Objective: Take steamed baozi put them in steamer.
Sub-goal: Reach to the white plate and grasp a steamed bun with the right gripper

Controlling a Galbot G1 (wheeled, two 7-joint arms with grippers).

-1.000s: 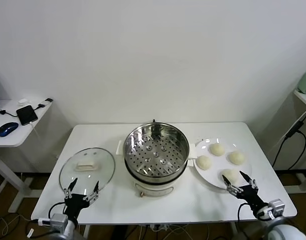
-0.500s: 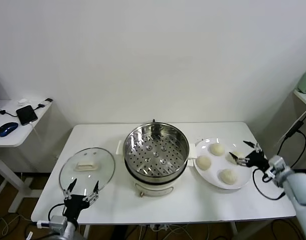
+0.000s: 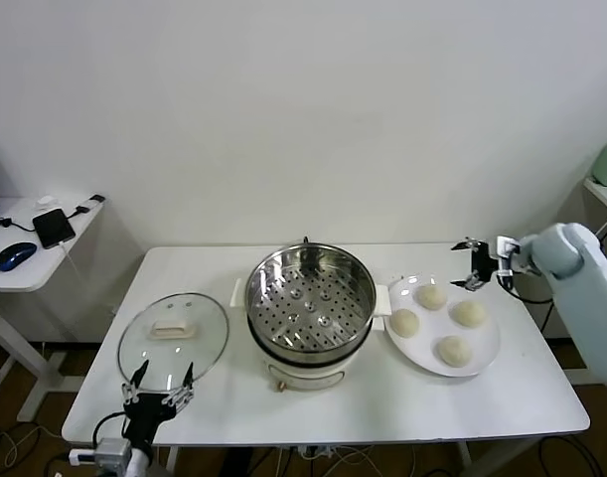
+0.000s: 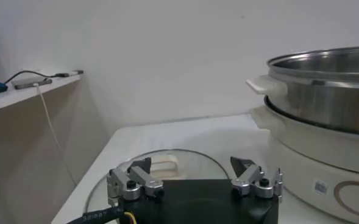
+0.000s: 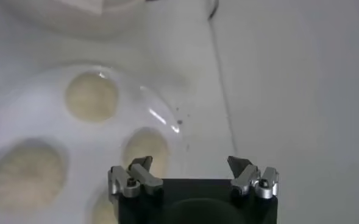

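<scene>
The steamer point(image 3: 308, 303) is a shiny steel pot with a perforated tray on a white base, mid-table, and is empty. Four cream-white baozi lie on a white plate point(image 3: 485, 338) to its right: one at the back point(image 3: 431, 295), one at the right point(image 3: 469, 313), one at the left point(image 3: 404, 322), one at the front point(image 3: 453, 350). My right gripper point(image 3: 472, 266) is open and empty, in the air just behind the plate's far right rim. Its wrist view shows the baozi point(image 5: 92, 96) point(image 5: 145, 146) below the open right gripper point(image 5: 190, 167). My left gripper point(image 3: 159, 383) is open and empty at the table's front left.
A round glass lid with a white handle point(image 3: 174, 328) lies flat left of the steamer, just beyond the left gripper point(image 4: 191, 170); it also shows in the left wrist view point(image 4: 161, 164). A side table with a phone and a mouse point(image 3: 15, 255) stands far left.
My right arm has swung from the table's front edge, past the plate's right side, up to behind the plate's far rim. The left gripper has barely moved.
</scene>
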